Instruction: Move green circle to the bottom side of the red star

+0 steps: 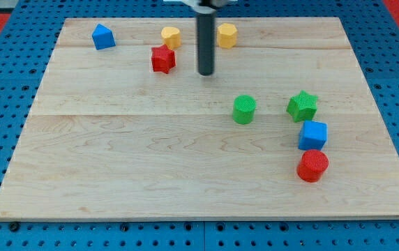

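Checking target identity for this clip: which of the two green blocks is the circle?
The green circle, round-topped, lies nearer the board's middle. The green star, with points, sits to its right. My tip is above-left of both.

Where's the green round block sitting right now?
The green circle sits right of the board's centre, just left of the green star, below and right of my tip.

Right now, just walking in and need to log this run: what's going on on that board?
My tip stands right of the red star, touching no block. The green circle sits lower, toward the view's right, apart from the tip and not yet below the star. The push hasn't landed.
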Robot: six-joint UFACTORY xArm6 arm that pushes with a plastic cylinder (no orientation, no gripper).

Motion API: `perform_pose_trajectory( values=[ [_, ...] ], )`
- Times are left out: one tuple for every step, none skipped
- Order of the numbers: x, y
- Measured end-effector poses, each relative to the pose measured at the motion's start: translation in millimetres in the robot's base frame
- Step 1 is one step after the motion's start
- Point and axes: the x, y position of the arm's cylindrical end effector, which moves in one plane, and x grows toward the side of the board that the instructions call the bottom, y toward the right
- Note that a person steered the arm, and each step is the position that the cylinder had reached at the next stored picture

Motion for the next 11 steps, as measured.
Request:
perform_pose_trajectory(
  values=[
    [54, 54],
    [86, 106],
    [102, 52],
    [81, -4],
    [51, -49],
    [46, -50],
    [82, -50],
    [70, -78],
    [51, -89],
    [66, -80],
    [47, -46]
  ],
)
